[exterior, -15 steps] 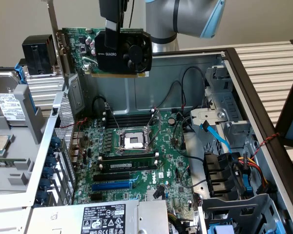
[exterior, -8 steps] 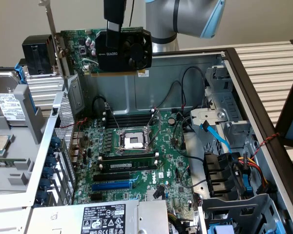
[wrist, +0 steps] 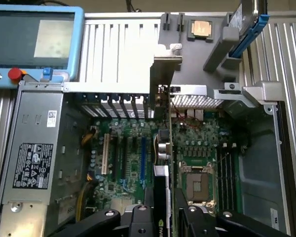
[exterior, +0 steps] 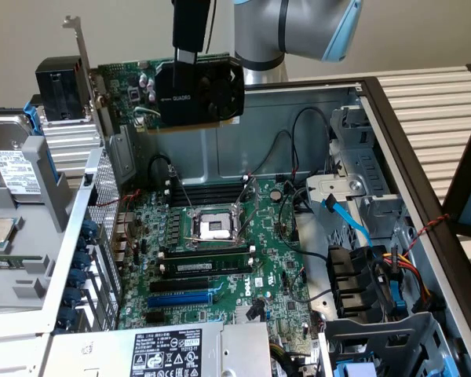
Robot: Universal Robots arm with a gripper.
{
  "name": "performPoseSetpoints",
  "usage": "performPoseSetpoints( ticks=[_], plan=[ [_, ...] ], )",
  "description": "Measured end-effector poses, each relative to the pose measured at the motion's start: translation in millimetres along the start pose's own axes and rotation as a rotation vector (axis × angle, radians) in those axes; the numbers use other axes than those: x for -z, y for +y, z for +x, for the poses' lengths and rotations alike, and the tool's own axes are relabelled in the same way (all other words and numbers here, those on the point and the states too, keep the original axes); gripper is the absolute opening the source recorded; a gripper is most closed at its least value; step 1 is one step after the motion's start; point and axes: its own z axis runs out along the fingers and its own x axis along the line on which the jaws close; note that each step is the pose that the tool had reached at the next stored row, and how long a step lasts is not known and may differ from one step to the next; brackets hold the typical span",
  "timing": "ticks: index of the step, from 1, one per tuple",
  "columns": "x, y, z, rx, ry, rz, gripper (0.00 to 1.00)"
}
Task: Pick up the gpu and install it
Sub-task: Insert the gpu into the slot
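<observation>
Hanging in the pincer (exterior: pixel 186 56), gpu (exterior: pixel 198 96) clears motherboard (exterior: pixel 220 263).

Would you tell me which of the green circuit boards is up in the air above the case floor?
The gpu, the small card with the black QUADRO shroud, held on edge in the gripper; the large motherboard lies flat in the case.

The gpu (exterior: pixel 196 93), green board, black shroud, silver bracket, hangs upright above the open case (exterior: pixel 251 133).
</observation>
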Motion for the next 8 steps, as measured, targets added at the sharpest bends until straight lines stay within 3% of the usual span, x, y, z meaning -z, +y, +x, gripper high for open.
performPoseSetpoints(
  ticks=[4, 8],
  plan=[
    [-7.1, -1.4, 0.0, 0.001, 0.0002, 0.0002, 0.26],
    [-14.3, -2.7, 0.0, -0.027, -0.0062, 0.0, 0.26]
  ],
)
